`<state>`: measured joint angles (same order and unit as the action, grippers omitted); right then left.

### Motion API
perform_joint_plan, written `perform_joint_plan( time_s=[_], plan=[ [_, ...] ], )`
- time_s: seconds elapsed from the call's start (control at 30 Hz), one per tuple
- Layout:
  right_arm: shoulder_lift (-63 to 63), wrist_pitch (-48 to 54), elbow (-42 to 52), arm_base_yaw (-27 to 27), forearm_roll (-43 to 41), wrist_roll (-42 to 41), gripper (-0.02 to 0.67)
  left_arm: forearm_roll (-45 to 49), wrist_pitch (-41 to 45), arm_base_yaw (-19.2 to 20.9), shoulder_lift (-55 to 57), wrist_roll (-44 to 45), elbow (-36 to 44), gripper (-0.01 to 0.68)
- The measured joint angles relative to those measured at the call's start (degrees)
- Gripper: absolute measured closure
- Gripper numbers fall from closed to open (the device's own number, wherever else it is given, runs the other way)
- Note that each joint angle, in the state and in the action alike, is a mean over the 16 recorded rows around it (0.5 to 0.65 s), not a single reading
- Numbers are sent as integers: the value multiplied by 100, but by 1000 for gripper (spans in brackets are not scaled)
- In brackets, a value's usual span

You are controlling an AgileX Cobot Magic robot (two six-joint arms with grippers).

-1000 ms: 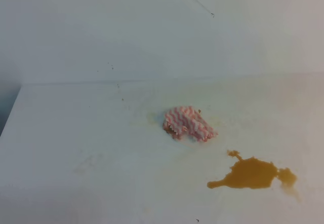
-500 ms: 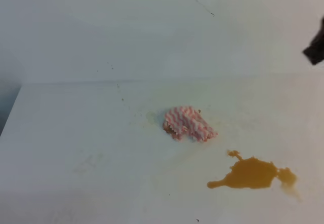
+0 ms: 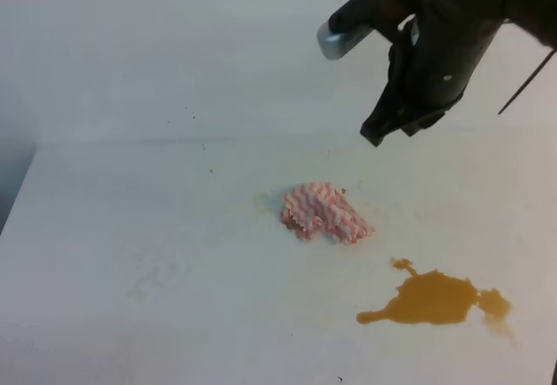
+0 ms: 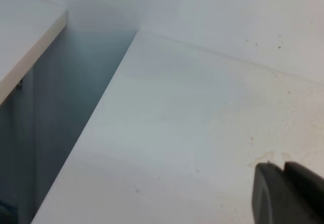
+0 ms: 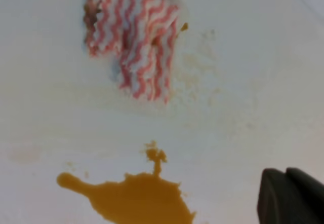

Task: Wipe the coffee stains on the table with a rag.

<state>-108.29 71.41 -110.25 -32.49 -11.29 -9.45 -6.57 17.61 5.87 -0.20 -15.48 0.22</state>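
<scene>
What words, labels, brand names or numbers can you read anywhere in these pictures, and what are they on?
None. The rag shows only pink-and-white zigzag stripes, the table and coffee stains carry no writing, and the right gripper shows no readable marking.

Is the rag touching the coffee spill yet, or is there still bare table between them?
Apart. The right wrist view shows a strip of bare table between the rag and the coffee stains.
</scene>
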Motion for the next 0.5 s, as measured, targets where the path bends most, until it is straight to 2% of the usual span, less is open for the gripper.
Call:
perform_joint_plan(
  time_s=[0.5],
  plan=[
    [-1426, -44, -305, 0, 421, 7, 640, 0, 0, 0, 0, 0, 0, 676]
  ],
)
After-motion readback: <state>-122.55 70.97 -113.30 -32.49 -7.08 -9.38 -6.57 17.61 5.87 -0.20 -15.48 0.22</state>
